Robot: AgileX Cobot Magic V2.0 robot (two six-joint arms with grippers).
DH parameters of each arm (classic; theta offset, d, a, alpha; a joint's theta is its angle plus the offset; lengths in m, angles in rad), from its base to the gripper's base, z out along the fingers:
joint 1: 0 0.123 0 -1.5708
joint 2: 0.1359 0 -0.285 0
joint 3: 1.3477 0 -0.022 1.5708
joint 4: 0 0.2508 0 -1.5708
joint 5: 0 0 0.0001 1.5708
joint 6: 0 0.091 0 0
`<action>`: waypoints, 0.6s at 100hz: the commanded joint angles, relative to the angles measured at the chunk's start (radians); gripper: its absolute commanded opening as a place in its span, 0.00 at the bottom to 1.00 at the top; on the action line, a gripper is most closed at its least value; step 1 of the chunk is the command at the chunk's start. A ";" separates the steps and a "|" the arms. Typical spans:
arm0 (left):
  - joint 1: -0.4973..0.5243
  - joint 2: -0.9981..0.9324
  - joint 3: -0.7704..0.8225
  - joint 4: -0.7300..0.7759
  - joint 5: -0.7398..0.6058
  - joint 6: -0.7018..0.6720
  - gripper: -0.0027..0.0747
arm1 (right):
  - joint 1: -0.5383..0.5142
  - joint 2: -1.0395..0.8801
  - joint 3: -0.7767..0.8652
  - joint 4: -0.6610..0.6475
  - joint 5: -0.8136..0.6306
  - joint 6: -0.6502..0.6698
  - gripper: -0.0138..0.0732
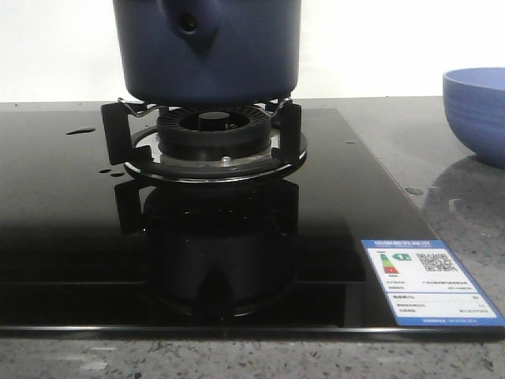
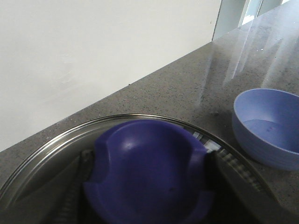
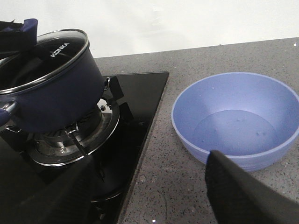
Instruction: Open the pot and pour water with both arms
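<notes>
The navy-blue pot point(image 1: 209, 55) stands on the burner's pan support, its side socket point(image 1: 189, 24) facing the front camera. It also shows in the right wrist view point(image 3: 51, 98) with its glass lid point(image 3: 42, 60) on. In the left wrist view my left gripper point(image 2: 148, 157) is shut on the lid's blue knob point(image 2: 149, 182), one finger on each side, above the glass lid point(image 2: 42, 158). My right gripper point(image 3: 152, 158) is open and empty over the countertop, between the stove and the bowl. Water shows only as small drops on the cooktop point(image 1: 80, 131). The pot's contents are hidden.
A lighter blue bowl point(image 3: 236, 119) sits on the grey stone countertop right of the stove; it also shows in the front view point(image 1: 477, 110) and the left wrist view point(image 2: 266, 126). The black glass cooktop point(image 1: 63, 237) carries the burner point(image 1: 209, 134) and an energy label point(image 1: 430, 280). A white wall stands behind.
</notes>
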 commanded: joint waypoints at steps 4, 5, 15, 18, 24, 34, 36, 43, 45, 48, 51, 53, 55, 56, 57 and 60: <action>-0.007 -0.032 -0.041 -0.047 0.018 -0.001 0.44 | 0.002 0.015 -0.036 0.009 -0.069 -0.009 0.68; -0.007 -0.032 -0.043 -0.047 0.018 -0.001 0.44 | 0.002 0.015 -0.036 0.009 -0.067 -0.009 0.68; -0.005 -0.041 -0.054 -0.047 0.023 -0.001 0.44 | 0.002 0.015 -0.036 0.009 -0.049 -0.009 0.68; -0.005 -0.048 -0.062 -0.047 0.023 -0.001 0.44 | 0.002 0.015 -0.036 0.009 -0.042 -0.009 0.68; -0.003 -0.060 -0.072 -0.047 0.023 -0.001 0.44 | 0.002 0.024 -0.039 -0.006 -0.028 -0.009 0.68; 0.009 -0.090 -0.092 -0.037 0.017 -0.001 0.44 | 0.002 0.062 -0.066 -0.025 0.005 -0.009 0.68; 0.012 -0.098 -0.095 -0.036 0.017 -0.001 0.44 | 0.002 0.074 -0.076 -0.028 0.011 -0.009 0.68; 0.039 -0.124 -0.105 -0.034 0.017 -0.001 0.44 | 0.000 0.129 -0.119 -0.048 0.044 -0.007 0.68; 0.049 -0.131 -0.104 -0.034 0.017 -0.001 0.44 | 0.000 0.148 -0.129 -0.055 0.055 -0.005 0.68; 0.068 -0.143 -0.104 -0.034 0.017 -0.001 0.44 | 0.000 0.177 -0.156 -0.072 0.071 0.004 0.68; 0.085 -0.156 -0.104 -0.034 0.017 -0.001 0.44 | 0.000 0.216 -0.173 -0.089 0.094 0.014 0.68; 0.099 -0.162 -0.104 -0.034 0.017 -0.001 0.44 | 0.000 0.241 -0.197 -0.105 0.104 0.026 0.68; 0.114 -0.169 -0.104 -0.034 0.017 -0.001 0.44 | 0.000 0.257 -0.217 -0.123 0.120 0.037 0.68; 0.119 -0.175 -0.104 -0.034 0.017 -0.003 0.44 | 0.000 0.274 -0.224 -0.129 0.130 0.041 0.68; 0.124 -0.178 -0.104 -0.034 0.019 -0.003 0.44 | 0.000 0.283 -0.231 -0.135 0.135 0.048 0.68; 0.149 -0.188 -0.104 -0.034 0.019 -0.003 0.44 | 0.000 0.327 -0.267 -0.165 0.158 0.062 0.68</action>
